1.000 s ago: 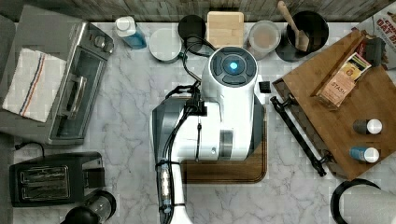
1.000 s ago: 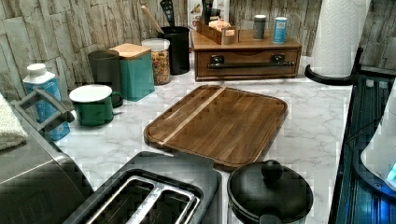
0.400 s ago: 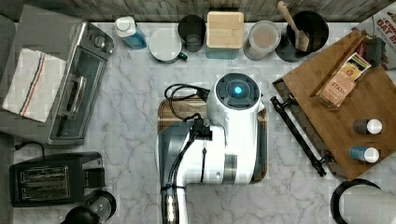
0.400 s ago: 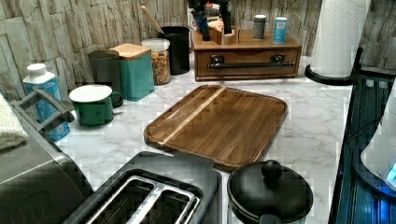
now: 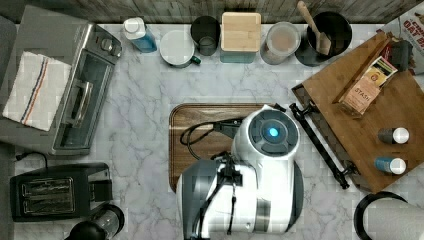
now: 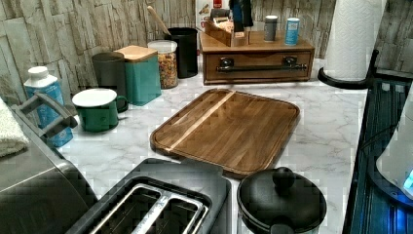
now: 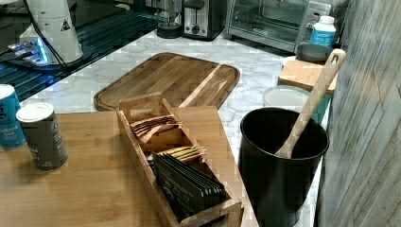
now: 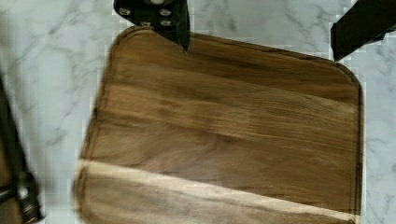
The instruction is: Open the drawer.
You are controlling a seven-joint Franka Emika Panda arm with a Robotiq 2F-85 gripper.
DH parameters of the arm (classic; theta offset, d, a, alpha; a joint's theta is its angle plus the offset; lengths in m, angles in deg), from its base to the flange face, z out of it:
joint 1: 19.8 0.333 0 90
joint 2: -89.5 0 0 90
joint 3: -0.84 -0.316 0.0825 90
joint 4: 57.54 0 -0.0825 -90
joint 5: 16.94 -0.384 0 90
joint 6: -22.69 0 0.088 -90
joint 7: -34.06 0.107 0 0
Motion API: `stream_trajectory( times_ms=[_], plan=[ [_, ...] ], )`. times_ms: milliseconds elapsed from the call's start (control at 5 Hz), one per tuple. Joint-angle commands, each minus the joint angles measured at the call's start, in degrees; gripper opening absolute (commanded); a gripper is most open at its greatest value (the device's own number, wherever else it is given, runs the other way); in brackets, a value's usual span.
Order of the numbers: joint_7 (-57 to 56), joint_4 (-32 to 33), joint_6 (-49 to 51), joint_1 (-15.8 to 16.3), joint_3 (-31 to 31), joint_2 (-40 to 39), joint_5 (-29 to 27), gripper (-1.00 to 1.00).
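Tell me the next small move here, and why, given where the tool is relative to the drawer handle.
Probably carry the open tool off the wooden tray toward the black bar handle. The wrist view shows both fingers spread, hanging over the tray and gripping nothing, while the drawer looks shut in the left view, its front flush with the box.

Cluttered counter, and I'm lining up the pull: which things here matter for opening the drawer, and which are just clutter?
For the job:
- drawer, shut
- bar handle
- gripper, open above the wooden tray

Lying about:
- toaster oven
- toaster
- green mug
- utensil pot
- paper towel roll
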Motion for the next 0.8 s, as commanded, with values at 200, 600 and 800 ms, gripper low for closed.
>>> stream_trajectory(
  times_ms=[200, 600, 800],
  plan=[
    [-20.9, 4.5, -10.0, -4.6, 9.4, 0.5, 4.5, 1.00],
    [-32.3, 9.9, -20.7, -6.0, 13.2, 0.3, 10.0, 1.00],
    [-37.7, 14.8, -28.7, -7.1, 14.8, 1.9, 10.1, 1.00]
  ],
)
